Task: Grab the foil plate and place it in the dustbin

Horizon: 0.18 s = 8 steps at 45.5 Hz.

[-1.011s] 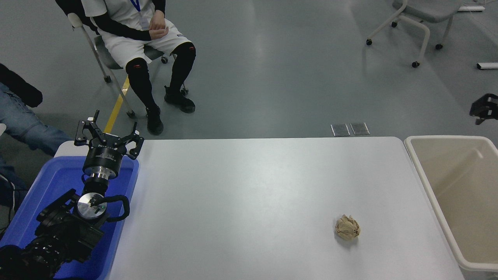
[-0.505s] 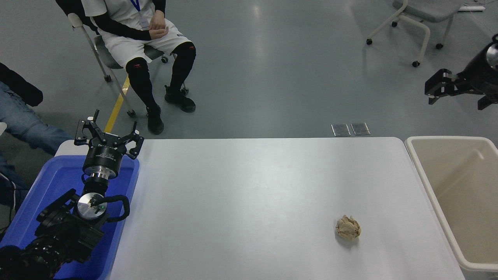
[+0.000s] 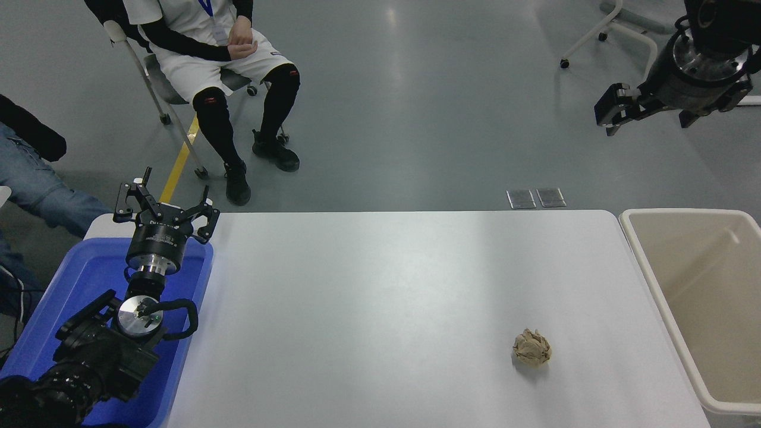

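Note:
The foil plate is out of view: nothing silver lies on the table or in the part of the bin that shows. The dustbin point(image 3: 645, 261), cream with a tan inside, stands off the table's right end. My right gripper point(image 3: 649, 116) hangs high at the top right, above the floor beyond the dustbin, open with nothing between its fingers. My left gripper point(image 3: 166, 205) is parked open over the blue tub's far end at the lower left.
A crumpled tan paper ball point(image 3: 532, 348) lies on the white table point(image 3: 380, 285) at the front right. A blue tub point(image 3: 71, 279) sits under the left arm. A person sits on a chair point(image 3: 214, 53) beyond the table; a wheeled chair point(image 3: 618, 30) stands at the top right.
The right arm has come into view from the right edge, rising and swinging left to the top right corner. The left arm and the paper ball have not moved.

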Tool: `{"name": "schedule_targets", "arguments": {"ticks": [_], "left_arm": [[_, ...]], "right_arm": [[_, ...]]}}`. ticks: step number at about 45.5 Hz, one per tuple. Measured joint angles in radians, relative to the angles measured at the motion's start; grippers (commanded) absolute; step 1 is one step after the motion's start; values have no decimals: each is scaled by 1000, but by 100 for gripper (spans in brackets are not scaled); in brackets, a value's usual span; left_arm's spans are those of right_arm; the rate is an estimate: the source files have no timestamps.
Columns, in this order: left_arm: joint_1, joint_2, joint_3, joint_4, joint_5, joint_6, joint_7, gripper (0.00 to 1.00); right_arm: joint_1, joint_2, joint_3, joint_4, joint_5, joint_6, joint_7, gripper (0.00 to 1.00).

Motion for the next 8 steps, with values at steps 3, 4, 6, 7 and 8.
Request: {"name": "schedule_targets", "arguments": {"ticks": [3, 4, 6, 7, 8], "left_arm": [[0, 0, 0, 0, 0, 0, 0, 99], [0, 0, 0, 0, 0, 0, 0, 99], [0, 0, 0, 0, 0, 0, 0, 99], [0, 0, 0, 0, 0, 0, 0, 99], [0, 0, 0, 0, 0, 0, 0, 99]], "right_arm": [[-6, 8, 12, 0, 1, 0, 0, 100], [-7, 10, 15, 0, 1, 0, 0, 100], [-10, 13, 22, 0, 1, 0, 1, 100], [-11, 15, 24, 0, 2, 0, 1, 100], [-12, 16, 26, 0, 2, 0, 2, 100]]}}
